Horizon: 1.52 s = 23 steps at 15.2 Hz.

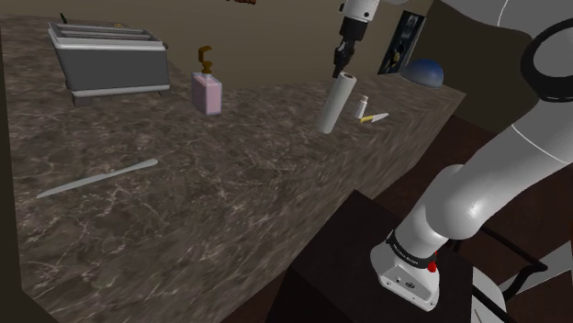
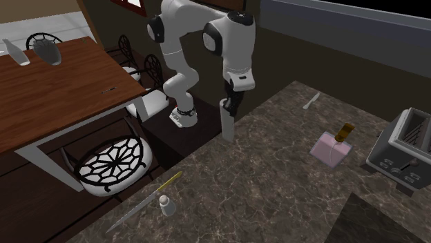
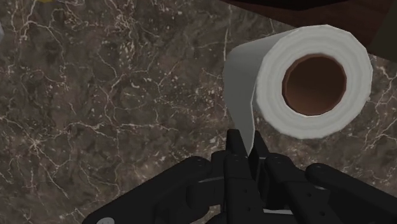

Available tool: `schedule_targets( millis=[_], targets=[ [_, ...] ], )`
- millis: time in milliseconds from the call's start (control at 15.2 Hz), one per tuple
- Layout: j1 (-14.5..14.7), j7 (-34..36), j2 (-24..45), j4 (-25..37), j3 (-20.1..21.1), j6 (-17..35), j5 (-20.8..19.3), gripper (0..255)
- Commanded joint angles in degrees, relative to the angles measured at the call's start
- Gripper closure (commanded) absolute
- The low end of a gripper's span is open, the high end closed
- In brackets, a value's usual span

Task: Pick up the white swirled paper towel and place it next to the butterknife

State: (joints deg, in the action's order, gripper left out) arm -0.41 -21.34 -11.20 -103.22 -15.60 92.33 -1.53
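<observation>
Now you're mid-carry: your hand (image 1: 341, 70) is clamped on the paper towel roll (image 1: 336, 104), tilted over the bench (image 1: 230, 193), well apart from the butterknife (image 1: 96, 179). Next, swing towards it and lower alongside.

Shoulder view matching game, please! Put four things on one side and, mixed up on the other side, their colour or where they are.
1. paper towel roll
2. butterknife
3. soap bottle
4. toaster

a. pink
b. lying flat on the counter
c. gripped by the pincer
d. grey, slots on top

Pairs: 1-c, 2-b, 3-a, 4-d.
</observation>
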Motion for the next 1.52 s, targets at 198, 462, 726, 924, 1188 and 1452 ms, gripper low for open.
schedule_targets(
  millis=[198, 462, 726, 924, 1188, 1452],
  targets=[
    [2.8, 7.4, -1.6, -1.5, 4.5, -0.1, 0.5, 255],
    [5.0, 13.0, -1.6, -1.7, 8.0, 0.1, 1.3, 255],
    [7.2, 18.4, -0.7, -0.9, 11.4, 0.3, 2.1, 255],
    [8.9, 22.5, 0.6, 0.5, 13.9, 0.3, 2.6, 255],
    [11.2, 27.9, 3.2, 3.2, 17.0, 0.3, 3.0, 255],
    [13.5, 33.2, 6.7, 7.1, 20.0, 0.0, 3.1, 255]
  ],
)
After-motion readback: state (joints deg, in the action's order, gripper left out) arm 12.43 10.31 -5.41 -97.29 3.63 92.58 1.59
